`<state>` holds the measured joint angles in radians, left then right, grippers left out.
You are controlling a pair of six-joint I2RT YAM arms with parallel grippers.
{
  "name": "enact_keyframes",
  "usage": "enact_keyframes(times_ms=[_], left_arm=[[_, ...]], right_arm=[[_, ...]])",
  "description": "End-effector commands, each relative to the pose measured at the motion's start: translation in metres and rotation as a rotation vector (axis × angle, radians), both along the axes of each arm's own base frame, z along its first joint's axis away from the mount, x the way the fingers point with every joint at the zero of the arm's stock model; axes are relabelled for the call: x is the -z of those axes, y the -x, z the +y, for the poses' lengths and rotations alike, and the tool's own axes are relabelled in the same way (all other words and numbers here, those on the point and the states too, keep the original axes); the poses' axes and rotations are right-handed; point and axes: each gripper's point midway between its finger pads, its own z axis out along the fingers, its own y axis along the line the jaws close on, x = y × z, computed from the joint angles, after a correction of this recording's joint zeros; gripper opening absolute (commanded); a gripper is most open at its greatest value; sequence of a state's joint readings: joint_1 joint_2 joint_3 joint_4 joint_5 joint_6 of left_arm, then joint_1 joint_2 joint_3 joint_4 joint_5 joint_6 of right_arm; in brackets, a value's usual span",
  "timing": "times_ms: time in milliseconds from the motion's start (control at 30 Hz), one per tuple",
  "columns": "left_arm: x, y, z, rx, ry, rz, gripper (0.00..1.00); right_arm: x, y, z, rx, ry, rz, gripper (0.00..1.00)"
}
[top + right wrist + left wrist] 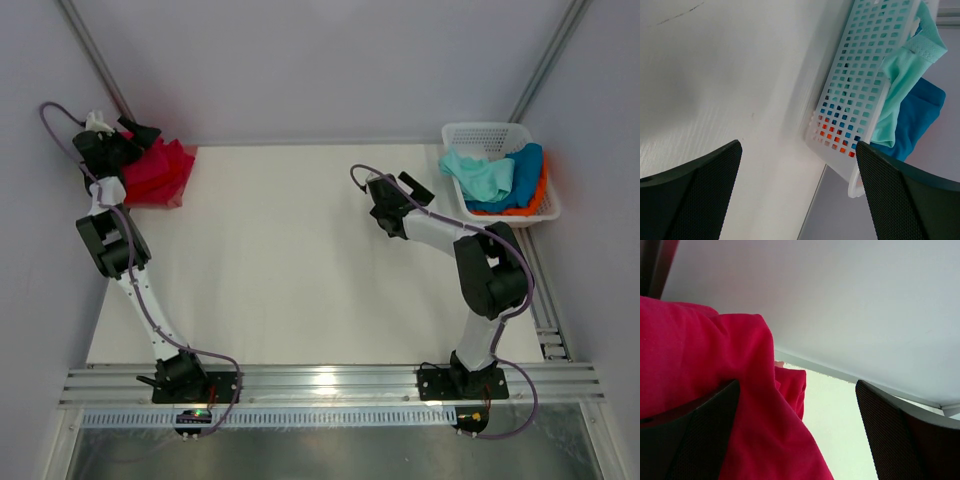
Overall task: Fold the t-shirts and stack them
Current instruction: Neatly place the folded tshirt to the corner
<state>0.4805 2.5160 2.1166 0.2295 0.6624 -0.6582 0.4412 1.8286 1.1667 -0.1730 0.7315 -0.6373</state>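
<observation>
My left tool (797,385) and right tool (799,146) gape empty; the crimson t-shirt (160,172) looks limp and light, so I'd pinch a folded edge.

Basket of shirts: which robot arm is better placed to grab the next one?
The right one, probably. The right gripper is open and close to the basket with the mint-green shirt on top; the left gripper is far off at the red shirts.

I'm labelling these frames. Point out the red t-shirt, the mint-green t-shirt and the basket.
red t-shirt (158,172), top view, middle of the bunched cloth.
mint-green t-shirt (482,175), top view, middle of the cloth on the pile.
basket (480,133), top view, far wall.
</observation>
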Motion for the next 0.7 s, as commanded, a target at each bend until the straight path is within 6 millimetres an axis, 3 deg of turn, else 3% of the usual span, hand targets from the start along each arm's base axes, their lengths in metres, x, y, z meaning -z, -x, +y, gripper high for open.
enact_keyframes(times_ms=[0,33,100,133,200,233,267,300,333,367,433,467,533,567,667], left_arm=[[0.033,0.021,0.027,-0.050,0.188,0.116,0.99],[0.015,0.022,0.026,-0.046,0.156,0.096,0.99],[-0.001,0.025,0.020,-0.024,0.076,0.099,0.99],[-0.026,0.028,0.014,-0.015,0.040,0.078,0.99],[-0.037,0.037,-0.002,0.020,0.008,0.070,0.99],[-0.043,0.037,-0.016,0.033,-0.032,0.070,0.99],[-0.063,0.042,-0.029,0.043,-0.088,0.055,0.99],[-0.058,0.048,-0.035,0.046,-0.176,0.098,0.99],[-0.065,0.046,-0.061,0.084,-0.230,0.099,0.99],[-0.090,0.051,-0.076,0.097,-0.293,0.073,0.99],[-0.102,0.057,-0.116,0.145,-0.429,0.091,0.99],[-0.127,0.064,-0.131,0.150,-0.482,0.059,0.99],[-0.143,0.072,-0.153,0.163,-0.568,0.054,0.99],[-0.165,0.079,-0.176,0.176,-0.605,0.013,0.99],[-0.177,0.089,-0.198,0.162,-0.714,0.006,0.99]], right_arm=[[-0.027,-0.003,-0.001,0.018,-0.032,-0.077,0.99],[-0.027,-0.004,0.000,0.015,-0.036,-0.078,0.99],[-0.028,-0.005,0.002,0.016,-0.049,-0.085,0.99],[-0.028,-0.005,0.002,0.017,-0.060,-0.090,0.99],[-0.030,-0.006,0.005,0.018,-0.084,-0.103,0.99],[-0.033,-0.008,0.007,0.030,-0.112,-0.124,0.99],[-0.037,-0.011,0.010,0.031,-0.139,-0.135,0.99],[-0.041,-0.014,0.013,0.038,-0.168,-0.152,0.99],[-0.043,-0.014,0.017,0.055,-0.212,-0.163,0.99],[-0.054,-0.018,0.022,0.057,-0.252,-0.196,0.99],[-0.073,-0.023,0.027,0.075,-0.329,-0.254,0.99],[-0.078,-0.024,0.030,0.071,-0.361,-0.268,0.99],[-0.092,-0.028,0.035,0.066,-0.435,-0.319,0.99],[-0.103,-0.027,0.038,0.067,-0.504,-0.354,0.99],[-0.115,-0.028,0.040,0.074,-0.609,-0.413,0.99]])
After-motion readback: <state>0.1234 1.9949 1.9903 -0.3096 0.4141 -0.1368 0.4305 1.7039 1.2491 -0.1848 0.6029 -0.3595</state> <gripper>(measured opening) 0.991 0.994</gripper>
